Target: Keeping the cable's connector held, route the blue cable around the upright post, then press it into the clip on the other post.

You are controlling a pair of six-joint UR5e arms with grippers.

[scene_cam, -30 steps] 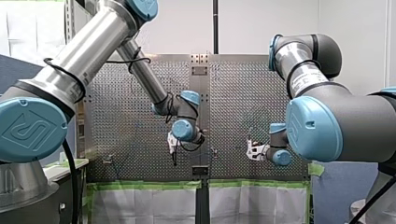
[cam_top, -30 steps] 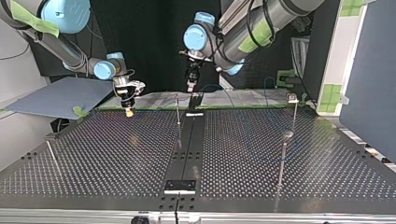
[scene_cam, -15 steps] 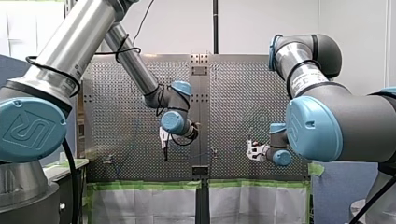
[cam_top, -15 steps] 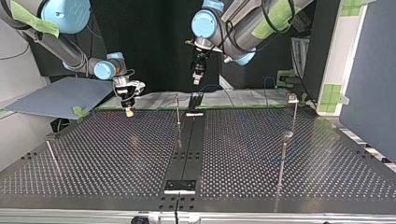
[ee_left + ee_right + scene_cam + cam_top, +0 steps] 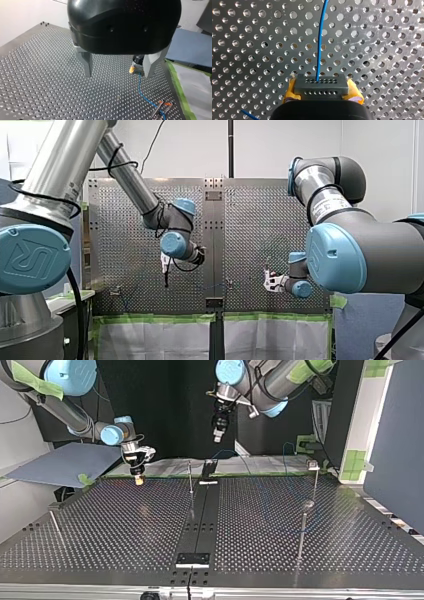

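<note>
My right gripper (image 5: 322, 100) is shut on the grey connector (image 5: 321, 84), which sits between its yellow pads (image 5: 290, 90). The blue cable (image 5: 320, 37) leaves the connector and runs out over the perforated plate. In the left wrist view the cable (image 5: 142, 93) goes from the connector (image 5: 135, 70) to a small metal fitting with orange parts (image 5: 162, 108). My left gripper (image 5: 117, 71) hangs open and empty, high above the table (image 5: 125, 525). In the top view it (image 5: 218, 437) is above and behind the thin centre post (image 5: 190, 477), and my right gripper (image 5: 137, 479) is low at the far edge.
In the top view, a post with a clip (image 5: 314, 466) stands at the far right, with a round-topped post (image 5: 304, 525) nearer. A short peg (image 5: 55, 521) stands at the left. A dark centre rail (image 5: 200, 525) splits the plate. Green tape edges the far side.
My left arm has lifted its open gripper up and away from the centre post, toward the front view's left. My right gripper has kept still with the connector.
</note>
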